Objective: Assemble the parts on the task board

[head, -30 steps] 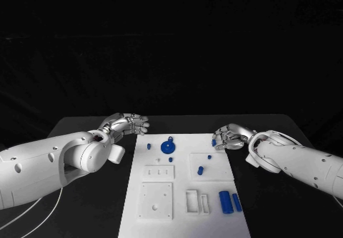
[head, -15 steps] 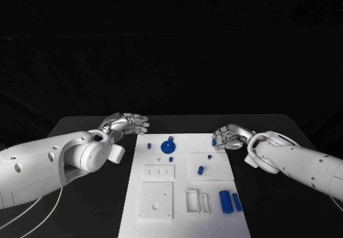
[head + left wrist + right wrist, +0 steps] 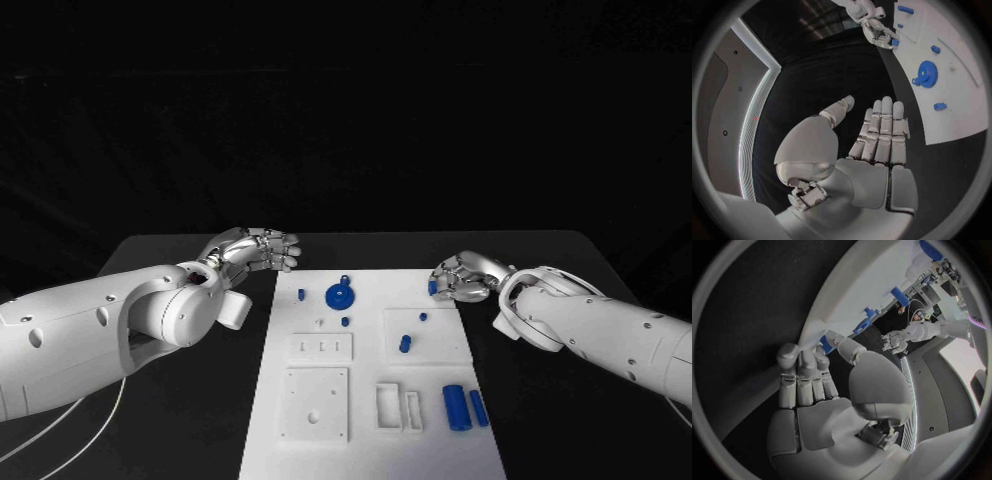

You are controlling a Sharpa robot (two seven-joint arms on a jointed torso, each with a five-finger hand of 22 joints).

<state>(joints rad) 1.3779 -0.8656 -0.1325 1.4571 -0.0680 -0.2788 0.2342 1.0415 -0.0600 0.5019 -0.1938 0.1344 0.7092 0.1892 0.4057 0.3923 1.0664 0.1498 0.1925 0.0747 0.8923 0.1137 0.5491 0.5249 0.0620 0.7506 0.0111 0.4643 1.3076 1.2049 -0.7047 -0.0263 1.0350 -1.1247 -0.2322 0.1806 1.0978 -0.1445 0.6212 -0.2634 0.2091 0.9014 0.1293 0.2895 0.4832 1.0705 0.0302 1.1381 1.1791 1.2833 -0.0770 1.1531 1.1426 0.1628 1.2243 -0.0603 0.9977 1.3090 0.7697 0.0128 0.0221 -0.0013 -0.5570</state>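
The white task board [image 3: 464, 455] lies lengthwise in the middle of the black table. My right hand [image 3: 464, 276] sits at the board's far right edge, its thumb and a finger still closing around a small blue part [image 3: 431, 287]. The right wrist view shows that part [image 3: 826, 343] between the thumb and the fingertips [image 3: 804, 354] at the board's rim [image 3: 873, 280]. My left hand [image 3: 257, 248] hovers off the board's far left corner, holding nothing. In the left wrist view its fingers [image 3: 879, 135] lie straight with the thumb apart. A blue gear [image 3: 340, 294] lies flat at the board's far end.
Two blue cylinders [image 3: 454, 407] lie side by side near the board's right front. Small blue pegs [image 3: 300, 295] and a short blue piece [image 3: 405, 343] are scattered mid-board. Raised white blocks [image 3: 316, 403] and a slotted holder [image 3: 398, 407] stand on it. Bare black table flanks both sides.
My right arm has shifted slightly, the hand staying at the small blue part. The left arm and the other parts have not moved.
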